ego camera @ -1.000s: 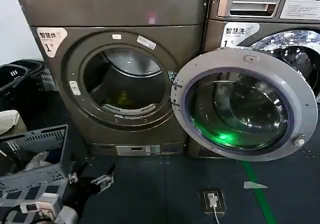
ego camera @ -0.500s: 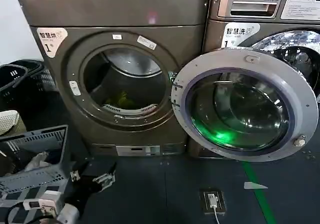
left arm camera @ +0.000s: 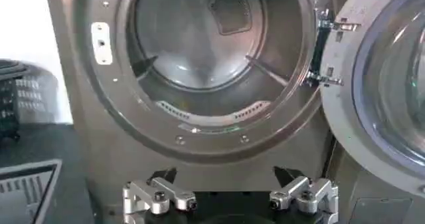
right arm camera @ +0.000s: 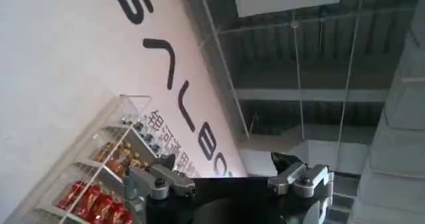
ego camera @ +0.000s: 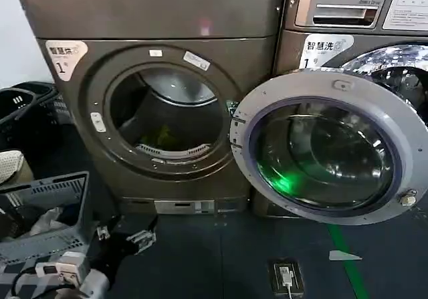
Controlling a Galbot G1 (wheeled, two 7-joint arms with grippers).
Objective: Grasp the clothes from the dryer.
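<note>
Here, approach step: left gripper (ego camera: 124,235), jaws spread and empty, sits low before the dryer (ego camera: 154,18), door swung open; yellow-green clothes (ego camera: 159,137) lie on drum floor; next, reach in thru the porthole; right gripper (right arm camera: 229,179) open, parked.

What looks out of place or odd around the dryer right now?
Nothing looks damaged or spilled. The dryer has its door swung wide open, and the clothes lie as a small yellow-green heap low in the drum. The left hand is open, low in front of the machine.
</note>
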